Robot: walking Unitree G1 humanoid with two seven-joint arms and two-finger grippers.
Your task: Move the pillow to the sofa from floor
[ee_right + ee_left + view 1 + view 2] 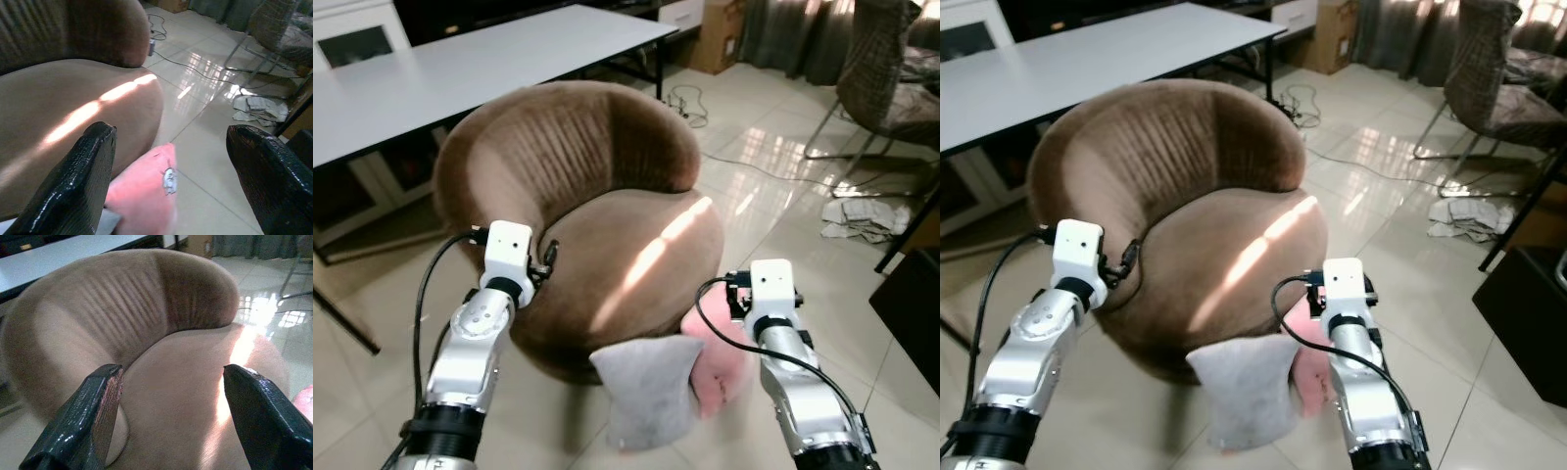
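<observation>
Two silver arms carry white wrist blocks, looped black cables, and seemingly glossy black fingers.

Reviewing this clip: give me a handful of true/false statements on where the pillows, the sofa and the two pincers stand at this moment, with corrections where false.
1. The grey pillow lies on the sofa seat. False: it is on the floor, leaning against the front of the brown sofa.
2. A pink pillow sits beside the grey one. True.
3. The left pincer is shut on a pillow. False: it is open, holding nothing, facing the sofa seat.
4. The right pincer is open above the pink pillow. True.
5. The white table stands behind the sofa. True.
6. The sofa seat holds a pillow. False: no pillow lies on it.
</observation>
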